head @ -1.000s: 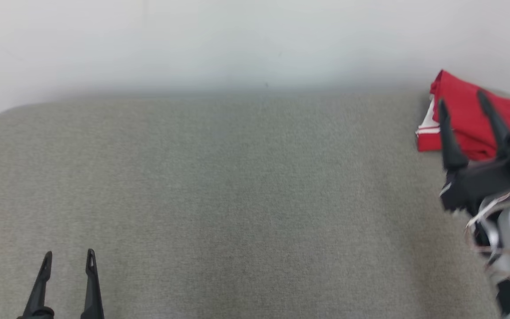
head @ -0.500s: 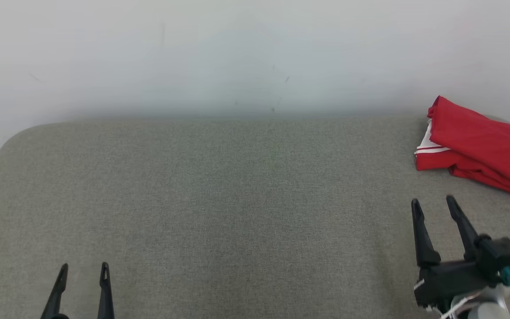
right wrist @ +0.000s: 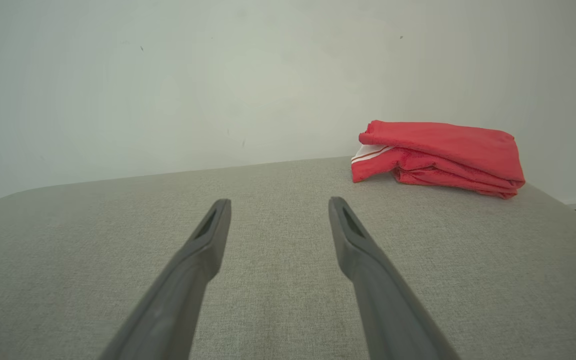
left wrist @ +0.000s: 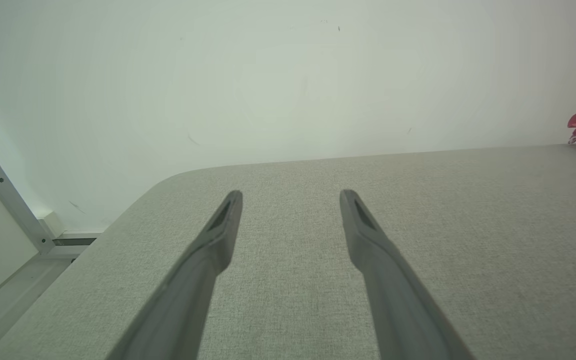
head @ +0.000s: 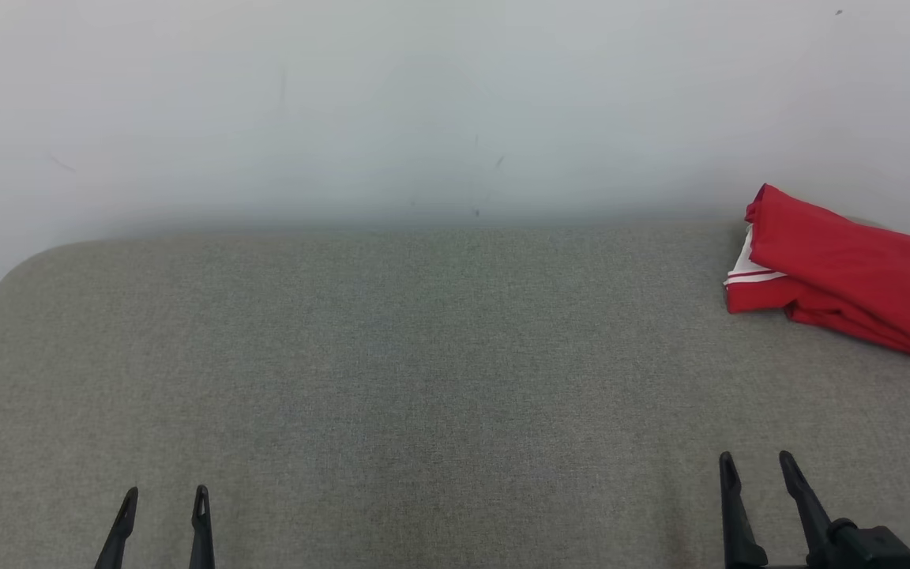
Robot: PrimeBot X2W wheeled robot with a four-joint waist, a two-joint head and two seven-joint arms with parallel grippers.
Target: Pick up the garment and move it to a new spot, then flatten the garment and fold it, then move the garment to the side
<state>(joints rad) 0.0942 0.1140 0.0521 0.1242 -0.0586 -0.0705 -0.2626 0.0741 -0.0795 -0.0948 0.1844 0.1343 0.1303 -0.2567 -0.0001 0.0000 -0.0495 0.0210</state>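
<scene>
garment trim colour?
White with a thin red stripe, on the red garment; clearest in the right wrist view.

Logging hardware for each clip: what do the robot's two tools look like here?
The left tool and right tool match. Each has two long, slim, dark fingers that taper to narrow tips, with a slot-shaped recess just behind each tip. Close up they look matte dark grey. A chunky black housing sits at the right tool's base.
</scene>
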